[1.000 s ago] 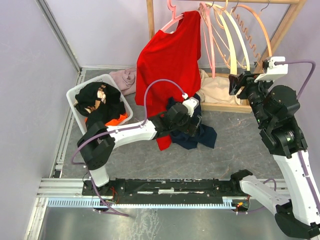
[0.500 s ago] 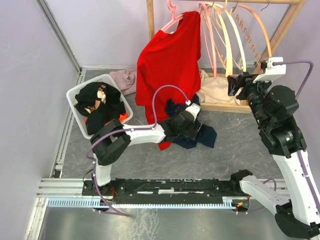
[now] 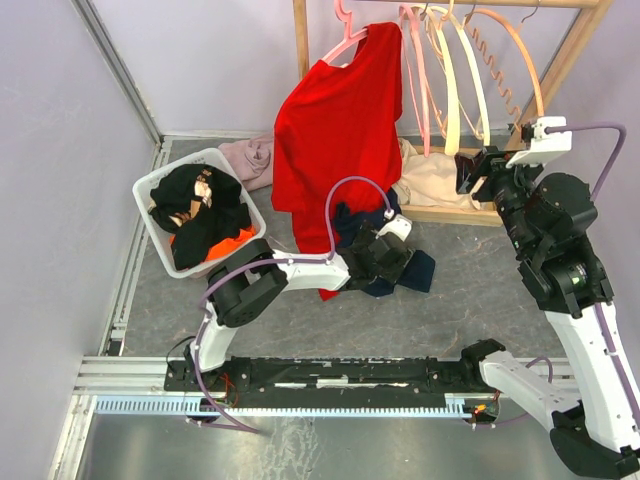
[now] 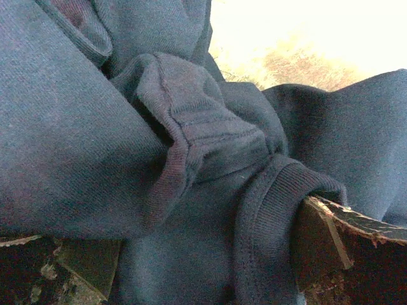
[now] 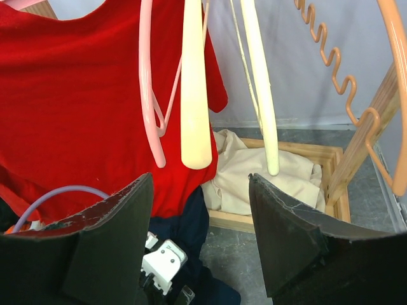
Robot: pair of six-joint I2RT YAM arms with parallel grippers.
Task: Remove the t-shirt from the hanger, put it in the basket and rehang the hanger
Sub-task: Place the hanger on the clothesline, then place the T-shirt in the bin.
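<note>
The red t-shirt [image 3: 335, 140] [image 5: 76, 108] hangs on a pink hanger [image 3: 345, 35] at the left end of the wooden rack [image 3: 300, 40], its hem reaching the floor. My left gripper [image 3: 400, 265] [image 4: 203, 254] is low on the floor, right of the hem, open and pushed into a crumpled navy garment [image 3: 418, 272] [image 4: 191, 159]; the navy fabric fills the gap between its fingers. My right gripper [image 3: 468, 168] [image 5: 198, 181] is held up in front of the right end of the rack, open and empty, facing the t-shirt.
Several empty pink, cream and orange hangers [image 3: 455, 70] hang right of the t-shirt. A cream cloth [image 3: 430, 175] lies on the rack's base. A white basket [image 3: 150, 185] of dark clothes stands at the left, a pink garment [image 3: 250, 155] behind it.
My left gripper has moved down into the navy garment. The right arm has barely moved.
</note>
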